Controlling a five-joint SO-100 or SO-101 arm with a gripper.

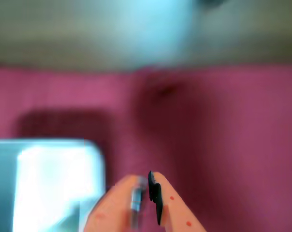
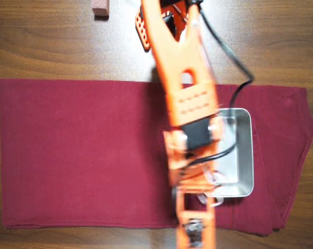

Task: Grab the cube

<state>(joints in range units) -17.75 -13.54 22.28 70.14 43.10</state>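
Observation:
The pale beige-grey cube shows in neither view; it is hidden or out of frame. In the blurred wrist view my orange gripper [image 1: 150, 186] enters from the bottom edge, its two jaws closed together with the black pad between them and nothing clearly held. A small grey smear on the left finger [image 1: 136, 195] is too blurred to name. In the overhead view the orange arm runs from the top down to the gripper [image 2: 195, 228] at the cloth's near edge, just left of the metal tray [image 2: 245, 155].
A dark red cloth [image 2: 84, 155] covers the wooden table [image 2: 42, 46]. The shiny metal tray also shows at the lower left of the wrist view [image 1: 54, 164]. A reddish-brown block [image 2: 100, 8] lies on bare wood at the top. A black cable [image 2: 234, 62] trails over the cloth.

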